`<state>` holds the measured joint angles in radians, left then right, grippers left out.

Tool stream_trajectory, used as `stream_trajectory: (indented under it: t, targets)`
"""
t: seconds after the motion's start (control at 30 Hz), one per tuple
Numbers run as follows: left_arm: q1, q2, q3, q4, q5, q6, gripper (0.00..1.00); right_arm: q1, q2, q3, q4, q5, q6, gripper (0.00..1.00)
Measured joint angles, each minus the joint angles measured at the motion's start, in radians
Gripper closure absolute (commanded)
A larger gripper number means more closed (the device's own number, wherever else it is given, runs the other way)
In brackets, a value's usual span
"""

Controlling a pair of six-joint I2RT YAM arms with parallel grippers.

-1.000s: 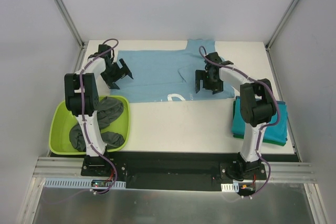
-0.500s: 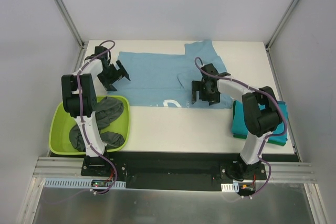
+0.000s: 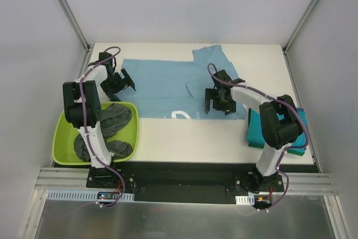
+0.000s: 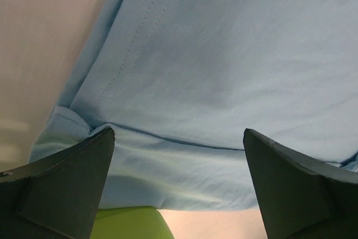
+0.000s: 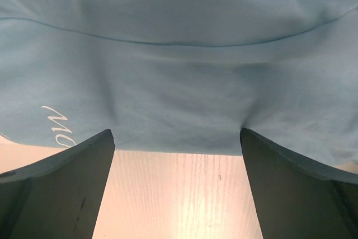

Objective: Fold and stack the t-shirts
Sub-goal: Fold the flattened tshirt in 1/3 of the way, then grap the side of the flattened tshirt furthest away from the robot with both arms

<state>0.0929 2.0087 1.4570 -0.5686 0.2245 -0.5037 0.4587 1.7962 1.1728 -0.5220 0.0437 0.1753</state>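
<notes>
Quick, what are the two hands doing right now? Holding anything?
Left hand: open, holding nothing, over the left edge of the light blue t-shirt.
Right hand: open, holding nothing, over the same shirt.

Two white arms with black joint housings, the left arm (image 3: 92, 135) and the right arm (image 3: 271, 158) alike, each trailed by a purple cable (image 3: 112, 48) — black, wedge-shaped fingers (image 4: 61, 186)

The white print (image 5: 57, 127) on the light blue t-shirt (image 3: 162, 85) runs off the right wrist view's edge — unreadable — and, from above, the right arm (image 3: 277, 124) covers part of the teal t-shirt (image 3: 253, 131).
</notes>
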Motion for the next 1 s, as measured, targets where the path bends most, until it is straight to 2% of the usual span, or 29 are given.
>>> stream_trajectory:
  t: [0.27,0.43,0.6,0.7,0.87,1.0]
  targets:
    - [0.001,-0.036,-0.024,-0.050,-0.001,0.024,0.01,-0.013,-0.025,0.120,-0.040,0.051,-0.008,0.04]
    - [0.001,-0.078,0.008,-0.085,0.000,0.025,0.01,-0.064,-0.042,0.235,-0.041,0.060,-0.023,0.04]
    - [0.001,-0.078,0.174,-0.103,0.001,0.029,0.01,-0.137,-0.014,0.384,-0.032,0.042,-0.046,0.04]
    - [0.001,-0.043,0.338,-0.110,0.004,0.046,0.01,-0.171,0.065,0.521,-0.016,0.022,-0.063,0.04]
    - [0.001,0.109,0.599,-0.101,0.011,0.095,0.01,-0.214,0.294,0.800,0.024,-0.062,-0.076,0.04]
    - [0.001,0.291,0.789,-0.103,0.028,0.128,0.01,-0.240,0.447,0.925,0.059,-0.111,-0.075,0.04]
